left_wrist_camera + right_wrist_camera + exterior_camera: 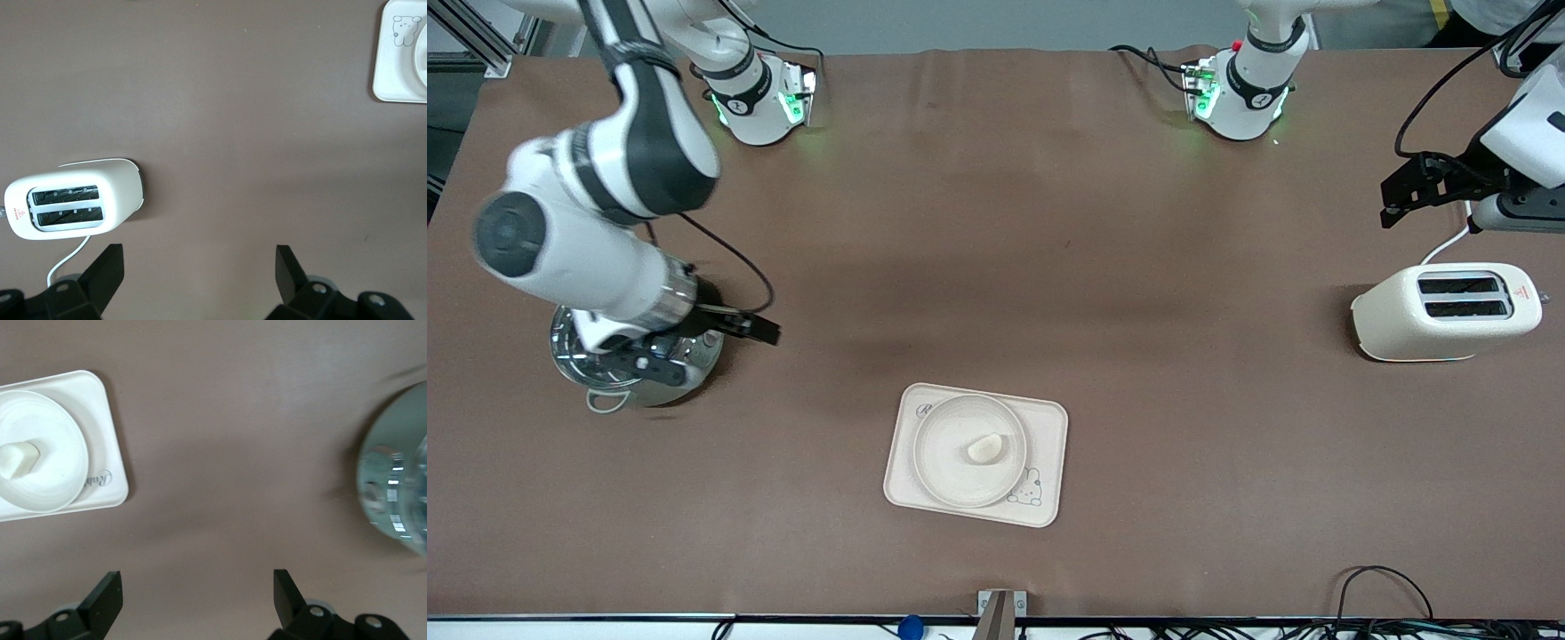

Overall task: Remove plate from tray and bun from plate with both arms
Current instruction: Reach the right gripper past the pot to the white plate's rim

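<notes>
The round cream plate point(951, 467) lies on the rabbit tray point(1049, 427), near the front camera at mid-table. The small pale bun point(985, 447) rests on the plate. In the right wrist view the plate point(53, 480) and bun point(19, 459) show well clear of my right gripper point(197, 583), which is open and empty. In the front view the right gripper point(694, 345) hangs over a pale grey-green pot at the right arm's end. My left gripper point(1392, 200) hovers open and empty over the table beside the toaster; the left wrist view shows its jaws point(198, 257) wide apart.
A cream two-slot toaster point(1445, 311) with a white cord stands at the left arm's end, also in the left wrist view point(73, 200). A pale grey-green pot point(636, 369) sits under the right arm. Brown cloth covers the table point(996, 222).
</notes>
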Tool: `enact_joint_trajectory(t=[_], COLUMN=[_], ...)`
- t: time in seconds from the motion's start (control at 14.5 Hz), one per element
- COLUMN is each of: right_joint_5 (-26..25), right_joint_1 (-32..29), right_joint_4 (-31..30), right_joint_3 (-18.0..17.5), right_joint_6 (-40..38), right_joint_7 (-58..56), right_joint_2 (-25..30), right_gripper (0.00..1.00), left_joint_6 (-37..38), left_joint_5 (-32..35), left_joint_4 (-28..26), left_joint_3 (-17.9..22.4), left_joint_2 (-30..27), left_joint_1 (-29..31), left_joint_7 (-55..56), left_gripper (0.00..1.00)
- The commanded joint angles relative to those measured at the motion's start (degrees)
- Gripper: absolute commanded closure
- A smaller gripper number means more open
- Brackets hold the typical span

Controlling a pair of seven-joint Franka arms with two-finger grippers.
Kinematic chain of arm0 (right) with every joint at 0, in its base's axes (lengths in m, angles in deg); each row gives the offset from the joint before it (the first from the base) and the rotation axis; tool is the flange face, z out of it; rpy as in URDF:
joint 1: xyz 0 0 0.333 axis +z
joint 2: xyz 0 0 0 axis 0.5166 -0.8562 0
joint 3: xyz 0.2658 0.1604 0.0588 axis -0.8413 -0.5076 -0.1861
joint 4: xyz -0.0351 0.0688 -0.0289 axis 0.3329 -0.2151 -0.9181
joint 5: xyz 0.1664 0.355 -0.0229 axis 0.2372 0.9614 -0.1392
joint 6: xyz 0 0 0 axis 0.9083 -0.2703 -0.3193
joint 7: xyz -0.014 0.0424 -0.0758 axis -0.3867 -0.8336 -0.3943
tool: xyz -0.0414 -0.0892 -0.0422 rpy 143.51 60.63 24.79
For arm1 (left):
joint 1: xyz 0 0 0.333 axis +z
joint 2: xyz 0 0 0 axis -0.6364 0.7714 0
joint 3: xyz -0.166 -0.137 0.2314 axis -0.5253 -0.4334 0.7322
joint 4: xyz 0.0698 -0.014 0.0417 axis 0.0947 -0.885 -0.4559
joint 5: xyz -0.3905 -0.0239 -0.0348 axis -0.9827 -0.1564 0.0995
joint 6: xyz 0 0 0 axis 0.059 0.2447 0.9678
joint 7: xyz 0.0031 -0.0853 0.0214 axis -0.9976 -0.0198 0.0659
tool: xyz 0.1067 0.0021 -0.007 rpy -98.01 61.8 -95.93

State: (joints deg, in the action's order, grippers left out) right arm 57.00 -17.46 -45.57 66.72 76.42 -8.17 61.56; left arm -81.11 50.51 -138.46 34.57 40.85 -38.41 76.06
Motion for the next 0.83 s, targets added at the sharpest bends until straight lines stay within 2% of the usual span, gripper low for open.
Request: enact_joint_trajectory(t=[0.0,0.14,0.28,0.55,0.76], right_joint_5=[0.44,0.45,0.10,-0.17,-0.17], right_joint_1=[2.52,4.10,6.82,9.02,10.08], right_joint_4=[0.11,0.98,4.57,13.98,16.45], right_joint_3=[0.31,0.31,0.31,0.40,0.40], right_joint_6=[6.18,12.24,17.00,17.89,23.15], right_joint_7=[2.47,5.69,11.93,15.12,17.41], right_joint_2=[-4.68,-8.80,-14.50,-23.58,-27.80], right_gripper=[0.00,0.00,0.00,0.00,0.02], left_joint_6=[1.25,1.24,1.16,1.16,1.16], left_joint_5=[-1.04,-1.04,-1.04,-1.04,-1.04], left_joint_4=[1.19,1.19,1.19,1.28,1.28], left_joint_3=[-0.02,-0.02,-0.02,-0.02,-0.02], left_joint_2=[0.40,0.49,0.49,0.75,0.75], left_joint_1=[0.38,0.38,0.47,0.38,0.38], left_joint_7=[-1.60,-1.52,-1.52,-1.52,-1.60], left_gripper=[0.00,0.00,0.00,0.00,0.00])
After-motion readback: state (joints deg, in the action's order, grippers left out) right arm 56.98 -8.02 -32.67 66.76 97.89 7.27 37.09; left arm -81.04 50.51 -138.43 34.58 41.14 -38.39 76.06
